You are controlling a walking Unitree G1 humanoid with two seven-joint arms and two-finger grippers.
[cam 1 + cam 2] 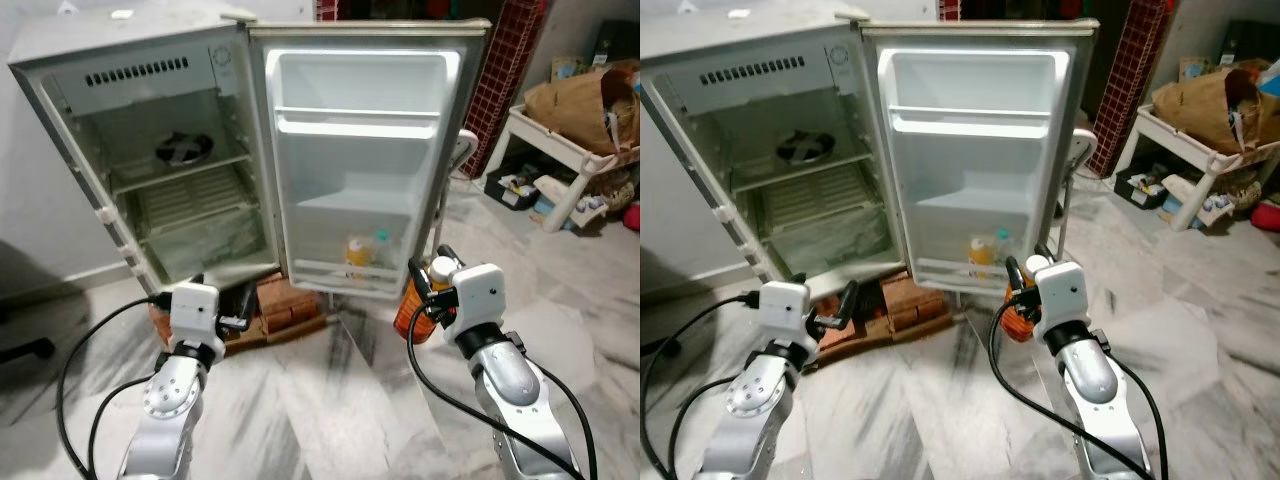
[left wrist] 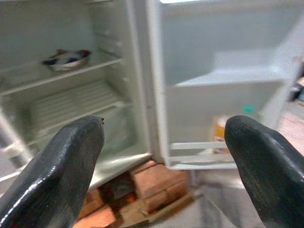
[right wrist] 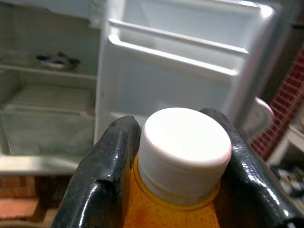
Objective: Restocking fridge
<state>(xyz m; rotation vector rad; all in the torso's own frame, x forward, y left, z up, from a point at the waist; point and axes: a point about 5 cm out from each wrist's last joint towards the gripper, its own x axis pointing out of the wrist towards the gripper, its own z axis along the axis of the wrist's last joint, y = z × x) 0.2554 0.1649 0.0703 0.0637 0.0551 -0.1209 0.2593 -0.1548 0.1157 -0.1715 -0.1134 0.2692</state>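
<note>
The small fridge [image 1: 150, 190] stands open, its door [image 1: 360, 150] swung wide to the right. On the door's bottom shelf stand an orange juice bottle [image 1: 357, 256] and a teal-capped bottle [image 1: 381, 246]. My right gripper [image 1: 432, 285] is low in front of the door's right edge, shut on an orange bottle [image 1: 408, 310] with a white cap [image 3: 183, 149]; the fingers [image 3: 102, 180] press its neck from both sides. My left gripper [image 1: 228, 305] is open and holds nothing, low before the fridge's bottom edge. In the left wrist view its fingertips [image 2: 71, 152] frame the fridge interior.
A patterned bowl [image 1: 183, 147] sits on the upper wire shelf. Red bricks [image 1: 290, 300] prop up the fridge. At the right stands a white rack [image 1: 560, 150] with a brown paper bag [image 1: 580, 100]. A red lattice [image 1: 505, 70] rises behind the door. Marble floor lies all around.
</note>
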